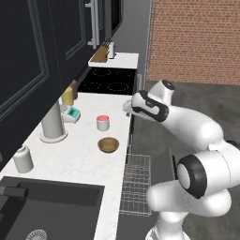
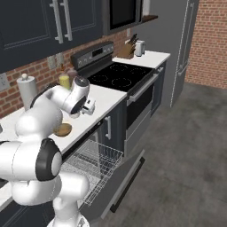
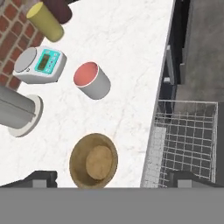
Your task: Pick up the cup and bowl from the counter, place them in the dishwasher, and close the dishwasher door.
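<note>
Two dishes wait on the counter [image 1: 84, 159]; the rack is already out.

Both the cup [image 3: 91, 80] and the wooden bowl [image 3: 93, 161] sit near the counter's front edge, close together but apart, within easy reach of the dishwasher [image 1: 136, 183] rack pulled out just below. Above them hangs the gripper [image 1: 126, 107], jaws spread wide and holding nothing, seemingly nearer the edge than the cup, though the angle makes that hard to judge. A small scale [image 3: 40, 64] and yellow jar [image 3: 45, 20] stand farther back.
</note>
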You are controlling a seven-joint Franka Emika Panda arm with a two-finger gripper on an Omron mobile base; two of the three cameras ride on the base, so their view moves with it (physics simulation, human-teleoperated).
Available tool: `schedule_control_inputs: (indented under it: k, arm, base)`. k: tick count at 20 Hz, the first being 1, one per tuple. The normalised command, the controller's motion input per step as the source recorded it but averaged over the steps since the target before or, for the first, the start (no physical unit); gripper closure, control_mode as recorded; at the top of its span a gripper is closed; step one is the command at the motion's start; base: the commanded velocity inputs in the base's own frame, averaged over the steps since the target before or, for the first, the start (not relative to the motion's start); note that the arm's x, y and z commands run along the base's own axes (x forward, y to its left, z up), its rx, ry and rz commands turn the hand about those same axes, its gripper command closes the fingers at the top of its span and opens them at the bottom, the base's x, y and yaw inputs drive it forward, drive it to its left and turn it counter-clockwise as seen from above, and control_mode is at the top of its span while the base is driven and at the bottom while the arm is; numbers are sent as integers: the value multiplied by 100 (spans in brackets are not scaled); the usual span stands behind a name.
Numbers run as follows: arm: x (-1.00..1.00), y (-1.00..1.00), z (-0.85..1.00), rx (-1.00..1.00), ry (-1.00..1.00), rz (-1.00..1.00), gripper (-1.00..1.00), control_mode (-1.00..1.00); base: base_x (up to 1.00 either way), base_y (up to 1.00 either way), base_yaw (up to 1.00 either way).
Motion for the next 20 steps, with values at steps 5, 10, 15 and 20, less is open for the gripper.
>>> schedule_control_inputs:
  k: [5,10,15,20]
  arm:
    - [76,37,-5,0,12,0,-100,-100]
    - [44,20,-16,0,11,0,-100,-100]
    - [30,13,-23,0,5,0,-100,-100]
    - [36,22,-22,0,3,0,-100,-100]
  base:
    - [0,0,0]
    - [0,0,0]
    - [0,0,0]
    - [0,0,0]
